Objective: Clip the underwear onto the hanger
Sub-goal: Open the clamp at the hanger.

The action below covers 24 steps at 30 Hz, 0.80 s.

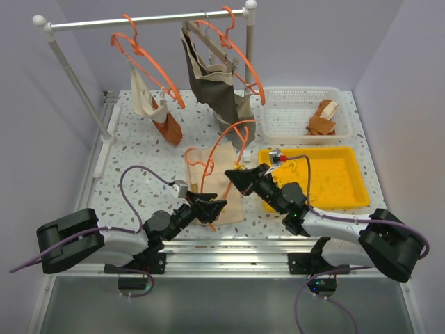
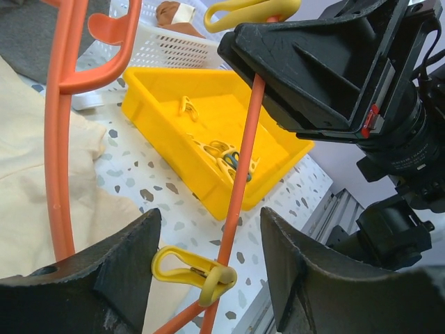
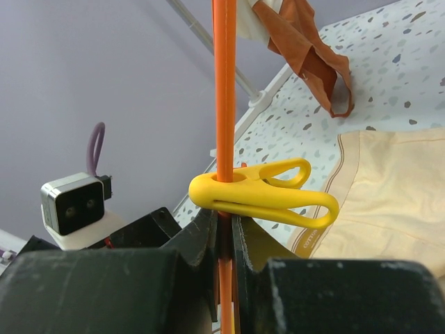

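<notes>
- The thin bright orange plastic hanger (image 3: 224, 83) is clamped on one rod by the tightly closed right gripper (image 3: 224, 229), just left of the shallow yellow plastic tray (image 1: 334, 177) in the overhead view. It is judged to be held tilted up off the table so that its clips can be reached.
- A yellow plastic clothes clip (image 3: 264, 195) is threaded on that rod directly above the right gripper's jaws.
- The left gripper (image 2: 208, 236) is spread apart with nothing held. Its fingers are set either side of a second yellow clip (image 2: 191, 268) where two of the hanger's rods meet, apparently so that it can be squeezed.
- The pale cream-beige cloth underwear (image 2: 28, 174) is laid on the speckled table (image 1: 139, 153), left of the tray and beneath the hanger. No clip is seen biting it, so the clipping is judged not yet done.
- Spare yellow clips (image 2: 226, 156) are scattered inside the tray.
- Beyond the tray a white slotted basket (image 1: 299, 90) holding rust-orange cloth is seen. Left of that, a white rail (image 1: 139, 23) carries more orange hangers (image 1: 149, 62) and a dark grey-brown garment (image 1: 215, 83).
- The right gripper's body is set close over the left gripper, so working room is judged tight.
</notes>
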Each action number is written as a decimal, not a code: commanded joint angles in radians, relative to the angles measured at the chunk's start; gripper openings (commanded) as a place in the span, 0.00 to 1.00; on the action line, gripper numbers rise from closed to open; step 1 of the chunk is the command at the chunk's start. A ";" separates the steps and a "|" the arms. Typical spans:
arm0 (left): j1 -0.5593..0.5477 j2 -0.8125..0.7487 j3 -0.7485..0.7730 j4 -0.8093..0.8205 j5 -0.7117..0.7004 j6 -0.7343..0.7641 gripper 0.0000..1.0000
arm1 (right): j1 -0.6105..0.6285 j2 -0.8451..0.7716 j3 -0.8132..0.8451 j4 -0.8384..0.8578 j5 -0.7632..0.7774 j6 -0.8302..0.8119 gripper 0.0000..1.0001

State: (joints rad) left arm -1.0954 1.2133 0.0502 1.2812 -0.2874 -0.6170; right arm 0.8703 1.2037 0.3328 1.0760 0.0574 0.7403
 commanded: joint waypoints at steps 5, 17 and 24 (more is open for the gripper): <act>-0.001 0.006 -0.093 0.083 0.053 -0.035 0.54 | 0.004 -0.027 0.049 0.030 0.007 0.007 0.00; -0.001 0.049 -0.092 0.095 0.103 -0.087 0.22 | 0.004 -0.044 0.057 0.013 0.021 0.001 0.00; -0.001 0.052 -0.098 0.109 0.088 -0.086 0.00 | 0.004 -0.010 0.045 0.024 0.030 0.018 0.00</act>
State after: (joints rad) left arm -1.0935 1.2587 0.0502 1.3003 -0.2127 -0.6975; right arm 0.8700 1.1824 0.3328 1.0161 0.0608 0.7300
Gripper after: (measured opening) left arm 0.079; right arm 0.079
